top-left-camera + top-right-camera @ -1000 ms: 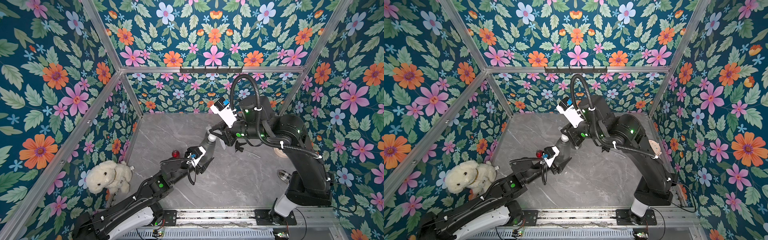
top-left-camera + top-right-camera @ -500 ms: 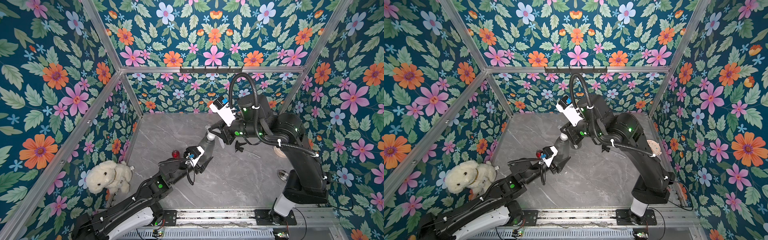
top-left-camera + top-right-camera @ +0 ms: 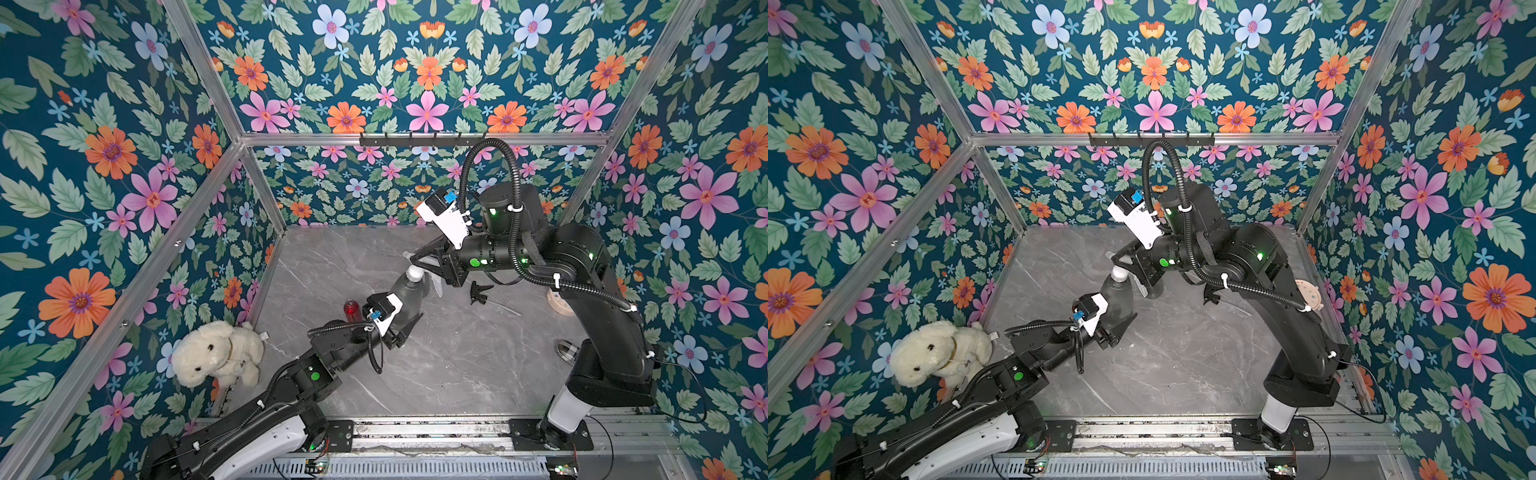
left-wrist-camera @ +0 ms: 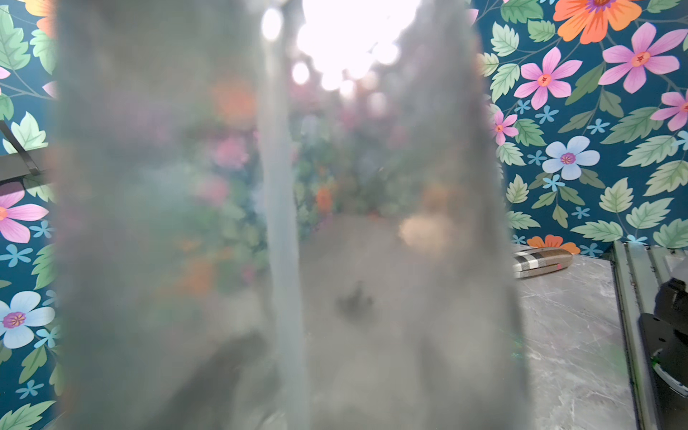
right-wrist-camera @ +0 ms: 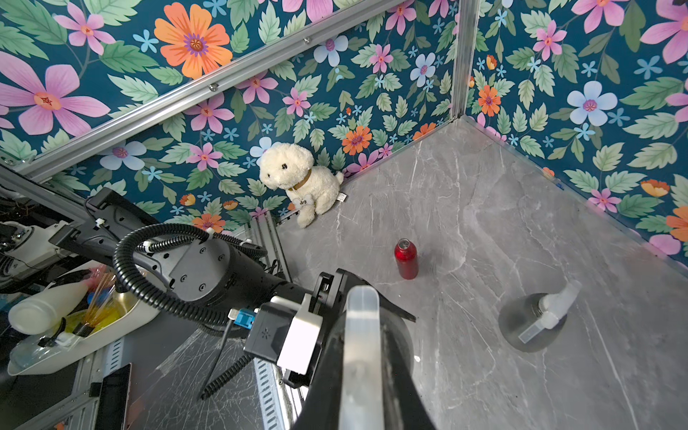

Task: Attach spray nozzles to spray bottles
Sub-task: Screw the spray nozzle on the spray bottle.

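A smoky-grey spray bottle (image 3: 405,297) (image 3: 1116,301) hangs tilted above the table, and my left gripper (image 3: 409,322) is shut around its lower body. It fills the left wrist view as a blurred grey bottle (image 4: 391,260) with a dip tube (image 4: 283,223) inside. On its neck sits a whitish spray nozzle (image 3: 415,272) (image 5: 361,335), and my right gripper (image 3: 422,266) (image 5: 363,346) is shut on it. A red bottle (image 3: 351,309) (image 5: 405,258) stands left of the left gripper. A black nozzle (image 3: 480,291) lies on the table. Another grey bottle (image 5: 532,324) stands with its nozzle on.
A plush dog (image 3: 216,353) (image 5: 298,178) sits against the left wall. A round beige object (image 3: 1308,295) and a checkered case (image 4: 541,260) lie near the right wall. A white tray (image 5: 74,335) with oddments sits outside the front rail (image 3: 415,432).
Both grippers, with the bottle and nozzle between them, have drifted slightly left. The grips look unchanged.
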